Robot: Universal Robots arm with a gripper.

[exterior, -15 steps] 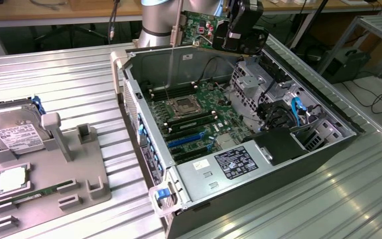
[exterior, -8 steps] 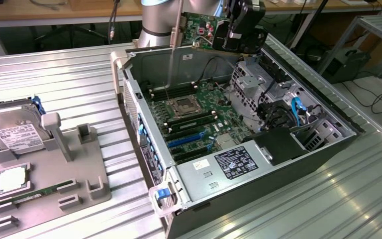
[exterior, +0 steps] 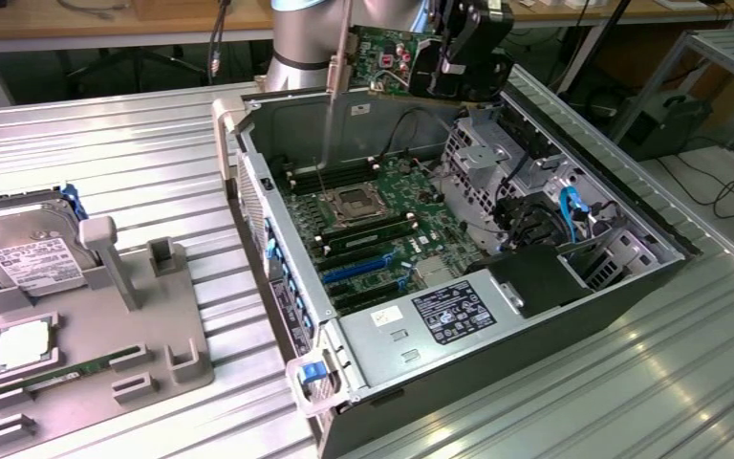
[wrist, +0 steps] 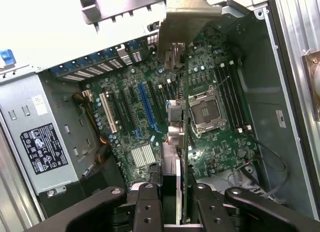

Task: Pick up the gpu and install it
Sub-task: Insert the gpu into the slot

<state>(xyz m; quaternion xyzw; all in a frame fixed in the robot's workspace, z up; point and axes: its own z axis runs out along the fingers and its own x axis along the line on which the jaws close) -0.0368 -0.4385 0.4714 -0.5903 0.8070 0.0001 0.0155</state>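
My gripper (exterior: 438,62) hangs above the far end of the open computer case (exterior: 635,220), shut on the gpu (exterior: 386,50). The card's green circuit board faces the exterior camera, and its long silver end bracket (exterior: 334,96) points down toward the motherboard (exterior: 380,225). In the wrist view the gpu (wrist: 181,142) appears edge-on between the two black fingers (wrist: 148,207), well above the board, with the bracket (wrist: 187,22) at its far end. It hovers between the blue expansion slot (wrist: 145,107) and the CPU socket (wrist: 205,112).
A grey power supply (exterior: 450,311) fills the near corner of the case, and a drive cage with blue cables (exterior: 572,215) lines the exterior view's right. Outside on the ribbed metal table, a grey fixture (exterior: 150,325) holds a silver hard drive (exterior: 30,253) and a memory stick (exterior: 68,375).
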